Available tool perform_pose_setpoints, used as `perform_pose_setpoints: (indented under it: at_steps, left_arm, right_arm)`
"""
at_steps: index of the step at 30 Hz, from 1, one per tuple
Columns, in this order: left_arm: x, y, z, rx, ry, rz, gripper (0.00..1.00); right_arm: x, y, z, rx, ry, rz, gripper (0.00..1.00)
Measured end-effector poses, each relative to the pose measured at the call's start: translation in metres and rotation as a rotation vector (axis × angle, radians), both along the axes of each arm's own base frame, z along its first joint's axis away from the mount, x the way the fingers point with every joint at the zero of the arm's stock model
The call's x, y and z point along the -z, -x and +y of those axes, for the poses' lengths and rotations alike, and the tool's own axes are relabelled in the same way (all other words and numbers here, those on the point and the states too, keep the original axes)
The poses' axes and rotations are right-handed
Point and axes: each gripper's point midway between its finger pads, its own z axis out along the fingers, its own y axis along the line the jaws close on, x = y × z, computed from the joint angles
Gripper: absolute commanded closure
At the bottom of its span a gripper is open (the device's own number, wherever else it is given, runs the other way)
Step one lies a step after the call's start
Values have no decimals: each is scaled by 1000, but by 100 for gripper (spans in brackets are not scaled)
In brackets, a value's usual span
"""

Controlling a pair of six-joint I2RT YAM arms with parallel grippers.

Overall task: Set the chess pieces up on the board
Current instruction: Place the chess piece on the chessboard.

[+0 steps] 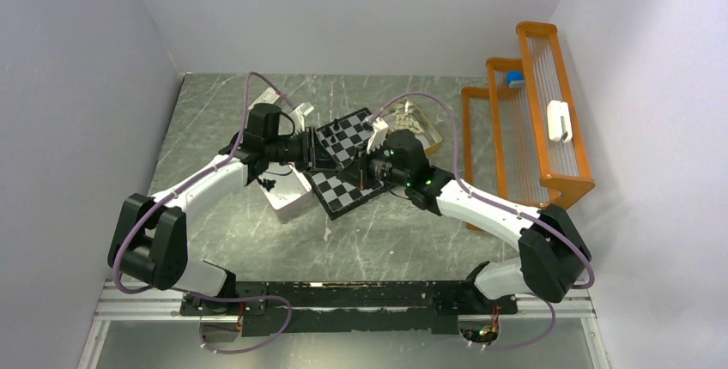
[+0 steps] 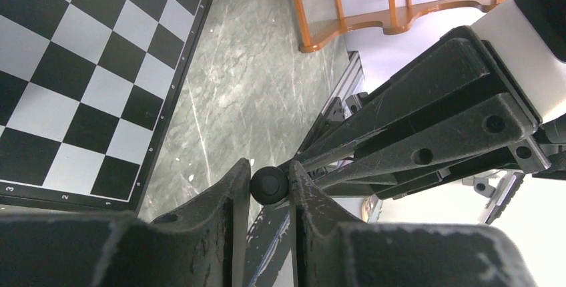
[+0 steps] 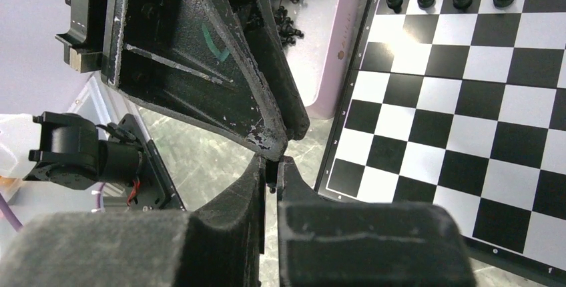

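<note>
Near the board (image 2: 100,80), 1 black chessman (image 2: 269,185) in left pincer (image 2: 269,171), right pincer (image 3: 270,165) empty, both narrow.

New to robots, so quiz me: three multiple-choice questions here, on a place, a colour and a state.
1. Where do the left gripper and right gripper meet? A above the flat black-and-white checkered chessboard; B above an orange rack; C beside their bases.
2. What colour is the tiny round chess piece between the left gripper's fingers? A cream; B black; C orange.
3. The right gripper's jaws are: A wide open; B shut; C hidden.
1 A: top view shows both above the board. 2 B: seen in left wrist view. 3 B: its own camera shows them pinched together.
</note>
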Motion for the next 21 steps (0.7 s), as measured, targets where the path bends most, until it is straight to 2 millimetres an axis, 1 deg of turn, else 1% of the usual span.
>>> perform_pose_setpoints:
  at_steps: [2, 5, 9, 15, 21]
  left_arm:
    - [0, 0, 0, -8, 5, 13, 77]
    - [4, 1, 0, -26, 17, 44, 79]
    - [8, 4, -1, -51, 30, 102, 80]
    - [4, 1, -3, -99, 78, 164, 82]
    - [-4, 1, -5, -146, 151, 211, 83]
  right_arm:
    - [1, 0, 0, 5, -4, 4, 87]
    - [3, 0, 0, 16, -12, 12, 75]
    - [8, 0, -4, 49, -34, 12, 62]
    - [2, 2, -14, 111, -117, -18, 60]
    - [-15, 1, -11, 124, -212, -37, 60]
